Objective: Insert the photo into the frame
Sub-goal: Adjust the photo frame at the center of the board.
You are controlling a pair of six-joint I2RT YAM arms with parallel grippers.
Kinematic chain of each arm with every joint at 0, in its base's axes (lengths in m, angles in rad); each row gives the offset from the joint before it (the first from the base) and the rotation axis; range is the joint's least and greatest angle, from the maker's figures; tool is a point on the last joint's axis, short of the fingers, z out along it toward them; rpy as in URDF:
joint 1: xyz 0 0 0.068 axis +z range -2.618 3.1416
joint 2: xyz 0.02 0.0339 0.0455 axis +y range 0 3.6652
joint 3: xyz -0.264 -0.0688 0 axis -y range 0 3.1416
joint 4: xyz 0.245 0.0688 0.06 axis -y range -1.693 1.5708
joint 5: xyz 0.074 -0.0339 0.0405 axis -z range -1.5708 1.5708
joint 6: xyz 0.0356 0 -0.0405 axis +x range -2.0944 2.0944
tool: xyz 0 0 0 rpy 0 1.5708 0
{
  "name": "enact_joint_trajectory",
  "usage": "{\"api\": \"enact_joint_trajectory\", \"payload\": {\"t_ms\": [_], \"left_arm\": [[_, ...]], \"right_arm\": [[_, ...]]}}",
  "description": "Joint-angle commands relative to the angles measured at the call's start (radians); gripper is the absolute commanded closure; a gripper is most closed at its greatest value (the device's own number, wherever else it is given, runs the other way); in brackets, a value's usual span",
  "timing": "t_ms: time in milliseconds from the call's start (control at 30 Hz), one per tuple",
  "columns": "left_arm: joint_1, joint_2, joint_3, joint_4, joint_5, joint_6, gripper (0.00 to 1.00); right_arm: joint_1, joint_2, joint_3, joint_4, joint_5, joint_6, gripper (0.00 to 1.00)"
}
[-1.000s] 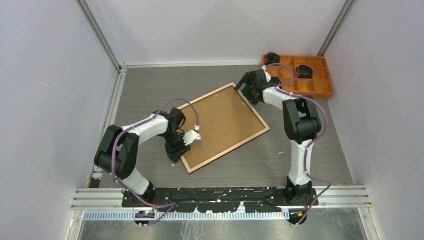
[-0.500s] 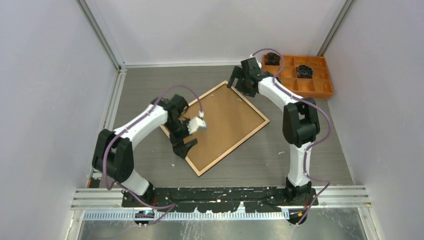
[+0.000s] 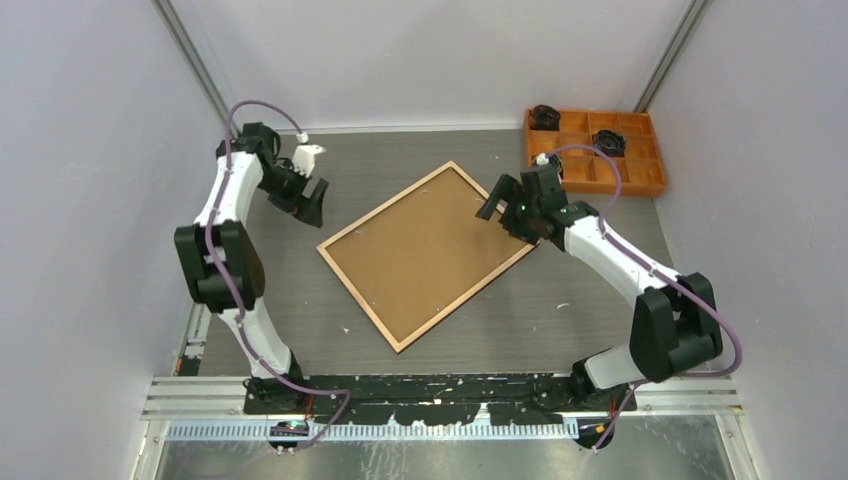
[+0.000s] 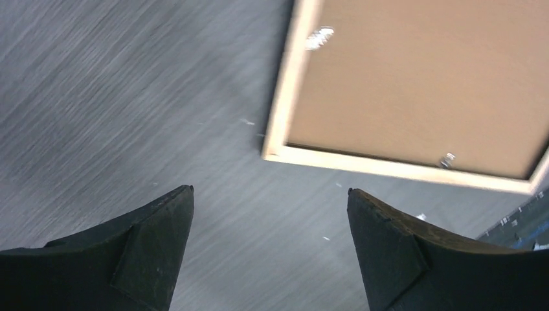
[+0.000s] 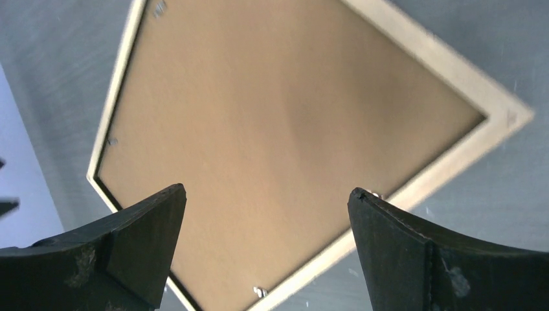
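The frame (image 3: 359, 299) lies face down in the middle of the table, light wood back up, with a brown backing panel (image 3: 425, 255) set in it. The photo is not in view. My left gripper (image 3: 311, 208) is open and empty over bare table, off the frame's far left side. In the left wrist view the gripper (image 4: 270, 194) hangs near a frame corner (image 4: 288, 97). My right gripper (image 3: 493, 205) is open and empty above the frame's far right edge. In the right wrist view the gripper (image 5: 267, 191) is over the backing panel (image 5: 291, 110) and the frame (image 5: 447, 65).
An orange compartment tray (image 3: 650, 185) stands at the back right with black items (image 3: 608, 142) in three compartments. White walls and aluminium posts close in the table on three sides. Small white specks lie on the grey tabletop.
My left arm has swung from the frame's near left edge up to the far left. My right gripper has pulled back from the far corner toward the right edge. The frame has shifted slightly.
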Motion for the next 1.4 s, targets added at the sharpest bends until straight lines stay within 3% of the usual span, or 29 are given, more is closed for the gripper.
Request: {"api": "enact_joint_trajectory", "payload": {"t_ms": [0, 233, 533, 633, 767, 867, 1100, 1367], "left_arm": [[0.070, 0.169, 0.065, 0.028, -0.042, -0.129, 0.14], [0.070, 0.237, 0.000, 0.142, -0.044, -0.176, 0.24], [0.018, 0.275, -0.061, 0.192, -0.058, -0.170, 0.28], [-0.001, 0.271, -0.091, 0.179, -0.028, -0.142, 0.36], [-0.019, 0.257, -0.135, 0.150, 0.011, -0.095, 0.53], [-0.028, 0.235, -0.172, 0.122, 0.043, -0.056, 0.58], [-0.087, 0.161, -0.298, 0.012, 0.124, 0.075, 0.58], [-0.126, 0.065, -0.445, -0.059, 0.197, 0.158, 0.52]], "right_arm": [[0.008, -0.109, -0.164, 0.117, -0.086, 0.123, 0.00], [0.059, -0.164, -0.338, 0.208, -0.125, 0.233, 0.00], [0.062, -0.086, -0.371, 0.274, -0.130, 0.273, 0.00], [0.061, -0.050, -0.367, 0.296, -0.124, 0.273, 0.00], [0.052, 0.003, -0.352, 0.311, -0.119, 0.268, 0.00], [0.046, 0.029, -0.348, 0.321, -0.114, 0.261, 0.00], [0.019, 0.036, -0.346, 0.305, -0.102, 0.237, 0.00], [-0.013, -0.026, -0.325, 0.222, -0.098, 0.187, 0.00]]}}
